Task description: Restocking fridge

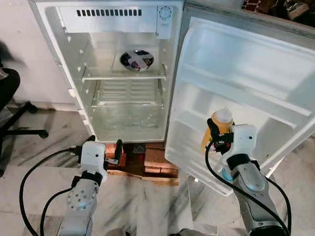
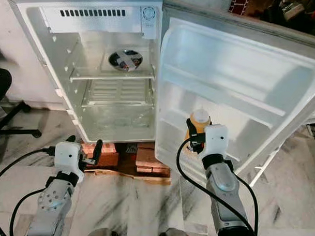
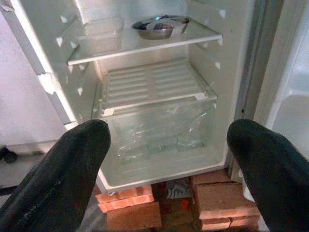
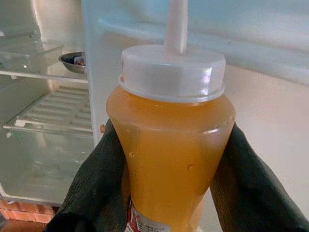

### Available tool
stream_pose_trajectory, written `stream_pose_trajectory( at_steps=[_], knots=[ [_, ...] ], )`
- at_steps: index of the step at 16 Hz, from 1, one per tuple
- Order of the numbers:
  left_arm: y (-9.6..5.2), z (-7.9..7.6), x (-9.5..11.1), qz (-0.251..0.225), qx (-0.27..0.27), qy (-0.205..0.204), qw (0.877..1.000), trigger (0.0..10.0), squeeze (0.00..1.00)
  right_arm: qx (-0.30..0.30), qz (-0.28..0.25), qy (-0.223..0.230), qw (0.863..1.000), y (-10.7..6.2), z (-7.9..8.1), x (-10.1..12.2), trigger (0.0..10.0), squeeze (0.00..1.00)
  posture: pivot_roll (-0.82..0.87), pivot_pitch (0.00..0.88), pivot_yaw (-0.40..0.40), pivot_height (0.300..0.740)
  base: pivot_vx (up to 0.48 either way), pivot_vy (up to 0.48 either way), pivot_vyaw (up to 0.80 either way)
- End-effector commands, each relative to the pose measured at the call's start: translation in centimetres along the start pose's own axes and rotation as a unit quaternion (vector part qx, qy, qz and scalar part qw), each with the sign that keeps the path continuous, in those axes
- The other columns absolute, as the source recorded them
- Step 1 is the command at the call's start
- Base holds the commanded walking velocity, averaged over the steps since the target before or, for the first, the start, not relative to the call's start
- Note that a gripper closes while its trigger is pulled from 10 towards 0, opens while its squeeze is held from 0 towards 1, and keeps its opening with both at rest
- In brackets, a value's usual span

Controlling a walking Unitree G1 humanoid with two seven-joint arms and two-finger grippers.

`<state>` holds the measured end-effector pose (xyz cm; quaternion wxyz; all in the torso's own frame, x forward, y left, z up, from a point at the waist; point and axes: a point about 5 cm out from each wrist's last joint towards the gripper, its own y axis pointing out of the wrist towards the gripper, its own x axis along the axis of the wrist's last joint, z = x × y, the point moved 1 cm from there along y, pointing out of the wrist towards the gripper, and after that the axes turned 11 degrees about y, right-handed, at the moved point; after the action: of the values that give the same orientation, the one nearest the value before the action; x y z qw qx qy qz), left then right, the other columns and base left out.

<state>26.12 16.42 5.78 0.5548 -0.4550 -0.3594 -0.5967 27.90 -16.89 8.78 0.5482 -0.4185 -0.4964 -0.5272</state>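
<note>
The fridge (image 1: 119, 72) holds one bowl (image 1: 137, 60); our right pincer (image 1: 216, 137) grips a juice bottle (image 1: 222, 122) unshelved, left pincer (image 1: 104, 151) spread empty

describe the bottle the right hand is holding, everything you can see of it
The bottle is clear plastic, filled with orange liquid, with a wide white cap and a label edge showing near its base. It stands upright, clamped at its narrower waist between the two black fingers of the right hand, held in front of the open fridge door's lower shelf.
</note>
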Motion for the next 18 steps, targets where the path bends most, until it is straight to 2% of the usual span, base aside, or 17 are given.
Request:
stream_pose_trajectory(
  at_steps=[1, 6, 8, 13, 18],
  knots=[
    [-0.11, -0.17, -0.02, 0.004, -0.003, 0.0, 1.0, 10.0, 0.0, 0.0, -0.001, -0.001, 1.0, -0.16, -0.03, 0.06, 10.0, 0.0, 0.05, 0.091, -0.048, 0.666, 0.0, 0.0, 0.0],
    [-0.03, -0.32, -0.02, 0.005, -0.004, -0.001, 1.0, 10.0, 0.0, 0.001, -0.001, 0.0, 1.0, -0.18, -0.02, 0.05, 10.0, 0.0, 0.05, 0.094, -0.05, 0.612, 0.0, 0.0, 0.0],
    [-0.06, -0.32, -0.04, 0.006, -0.004, -0.002, 1.0, 10.0, 0.0, 0.003, 0.0, -0.001, 1.0, -0.19, 0.01, 0.02, 10.0, 0.0, 0.06, 0.094, -0.055, 0.603, 0.0, 0.0, 0.0],
    [-0.79, -0.39, -0.54, 0.017, 0.003, -0.01, 1.0, 10.0, 0.0, 0.006, 0.006, -0.007, 1.0, -0.22, 0.04, -0.16, 10.0, 0.0, 0.06, 0.098, -0.064, 0.603, 0.0, 0.0, 0.0],
    [-0.68, -0.6, -0.3, 0.011, -0.002, -0.016, 1.0, 10.0, 0.0, 0.0, 0.0, -0.008, 1.0, -0.03, 0.06, -0.06, 10.0, 0.0, 0.06, 0.102, -0.053, 0.603, 0.0, 0.0, 0.0]
  ],
)
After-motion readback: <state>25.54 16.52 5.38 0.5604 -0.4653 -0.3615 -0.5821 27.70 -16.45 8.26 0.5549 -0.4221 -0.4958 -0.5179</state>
